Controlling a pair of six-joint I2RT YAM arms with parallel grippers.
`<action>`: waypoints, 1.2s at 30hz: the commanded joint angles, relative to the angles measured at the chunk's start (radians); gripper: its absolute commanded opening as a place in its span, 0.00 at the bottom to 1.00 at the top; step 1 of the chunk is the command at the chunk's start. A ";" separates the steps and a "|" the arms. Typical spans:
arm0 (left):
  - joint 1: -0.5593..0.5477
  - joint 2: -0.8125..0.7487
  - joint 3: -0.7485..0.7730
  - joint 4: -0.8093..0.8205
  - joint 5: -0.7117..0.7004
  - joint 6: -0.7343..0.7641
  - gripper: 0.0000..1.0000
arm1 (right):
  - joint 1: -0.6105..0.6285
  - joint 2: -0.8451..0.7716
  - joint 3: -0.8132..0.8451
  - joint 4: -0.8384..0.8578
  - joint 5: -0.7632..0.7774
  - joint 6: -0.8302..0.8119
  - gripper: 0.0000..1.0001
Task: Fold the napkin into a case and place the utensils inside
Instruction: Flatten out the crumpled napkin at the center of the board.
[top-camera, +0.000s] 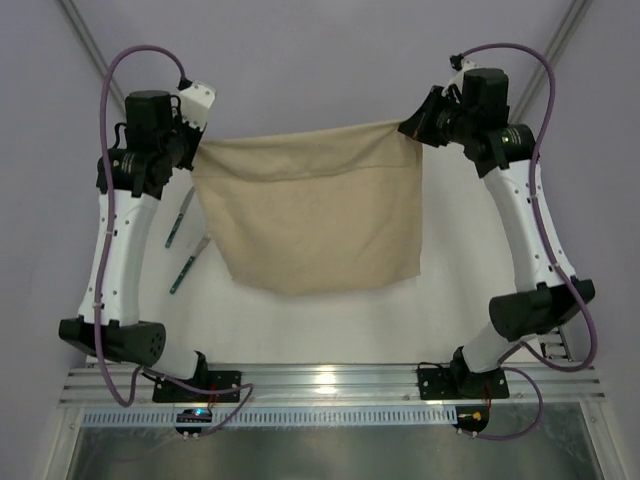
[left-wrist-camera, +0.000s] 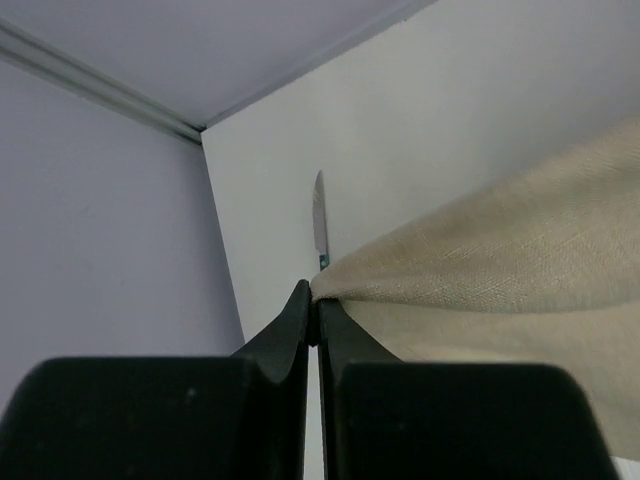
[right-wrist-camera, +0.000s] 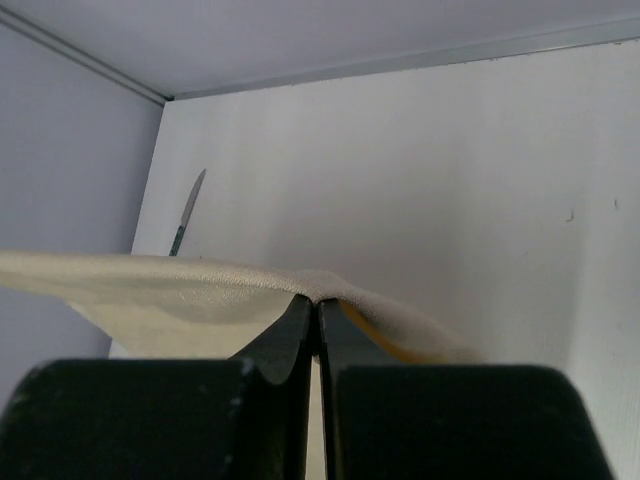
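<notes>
The beige-tan napkin (top-camera: 310, 215) hangs stretched between my two grippers above the white table, its lower edge near the table's middle. My left gripper (top-camera: 197, 143) is shut on the napkin's far left corner (left-wrist-camera: 480, 270). My right gripper (top-camera: 412, 128) is shut on its far right corner (right-wrist-camera: 200, 285). The utensils lie on the table left of the napkin: a knife (top-camera: 179, 219) and a fork (top-camera: 186, 267), both with dark teal-green handles. The knife's blade shows in the left wrist view (left-wrist-camera: 320, 220) and the right wrist view (right-wrist-camera: 189, 207). The cloth is unfolded, not a case.
Lavender walls enclose the table at the back and on both sides. A metal rail (top-camera: 320, 380) carrying the arm bases runs along the near edge. The left arm's white link (top-camera: 120, 250) stands close beside the utensils.
</notes>
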 joint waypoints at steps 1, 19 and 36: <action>0.076 0.052 0.166 0.100 0.091 -0.068 0.00 | -0.080 0.128 0.261 0.030 -0.112 0.060 0.04; 0.102 -0.093 -0.426 0.249 0.382 0.004 0.00 | -0.140 -0.141 -0.484 0.238 -0.126 0.004 0.04; 0.102 -0.043 -0.903 0.232 0.379 0.188 0.67 | -0.140 -0.014 -1.062 0.451 -0.098 0.014 0.04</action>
